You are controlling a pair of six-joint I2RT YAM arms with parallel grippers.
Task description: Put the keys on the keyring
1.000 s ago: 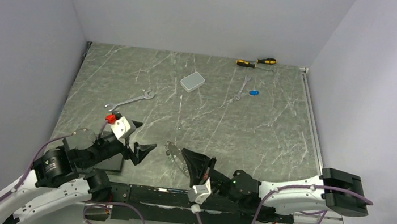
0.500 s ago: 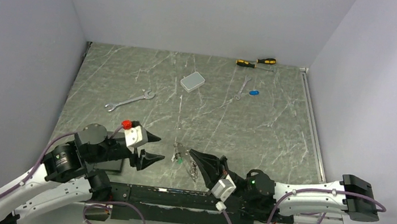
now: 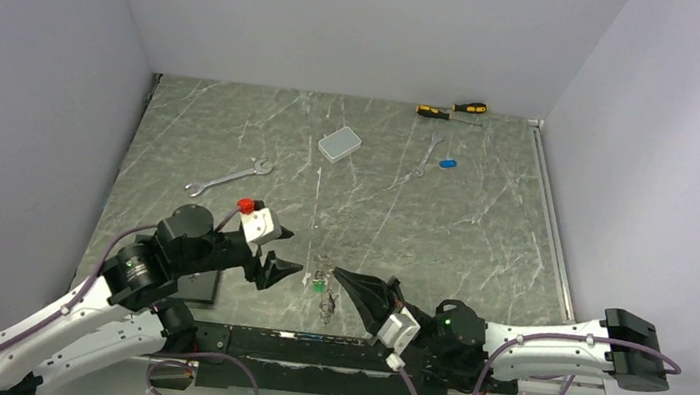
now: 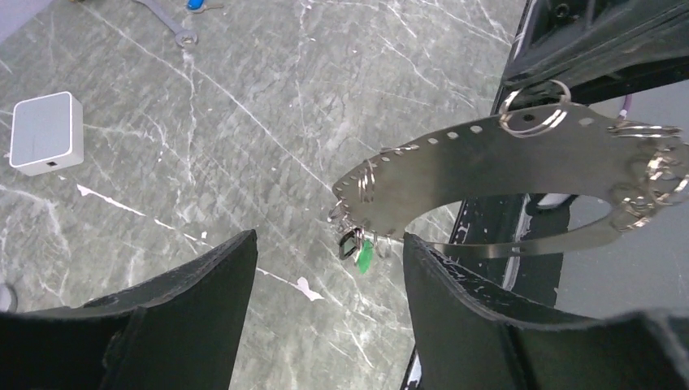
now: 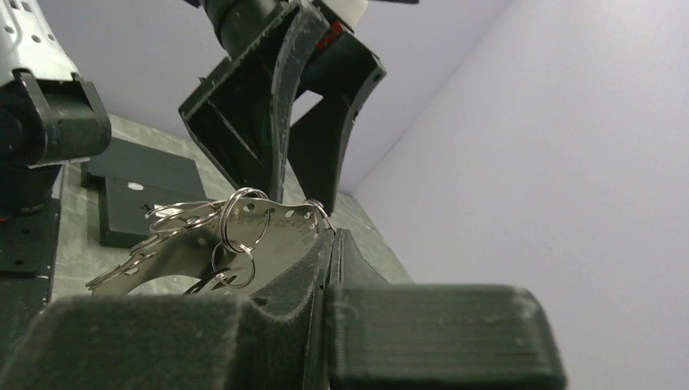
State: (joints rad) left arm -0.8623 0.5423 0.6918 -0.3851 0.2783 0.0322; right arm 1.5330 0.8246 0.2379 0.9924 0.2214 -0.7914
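My right gripper [image 3: 340,274] is shut on one end of the keyring [image 3: 325,293], a flat silvery oval loop with small split rings, and holds it above the table near the front edge. In the right wrist view the keyring [image 5: 244,234] sticks out from my shut fingertips [image 5: 331,237]. A green key [image 4: 365,257] and a black key [image 4: 349,244] hang from its far end. My left gripper [image 4: 327,244] is open and empty, its fingers just short of that end; it also shows in the top view [image 3: 296,252]. A blue key [image 3: 448,163] lies far back right.
Two wrenches [image 3: 229,178] [image 3: 428,155] lie on the marble table. Two yellow-and-black screwdrivers [image 3: 450,110] lie at the back edge. A grey box [image 3: 340,143] sits back centre. A black plate [image 3: 196,286] lies under my left arm.
My left gripper has moved right, up to the keyring's free end. My right gripper shifted slightly right with the keyring and is still moving.
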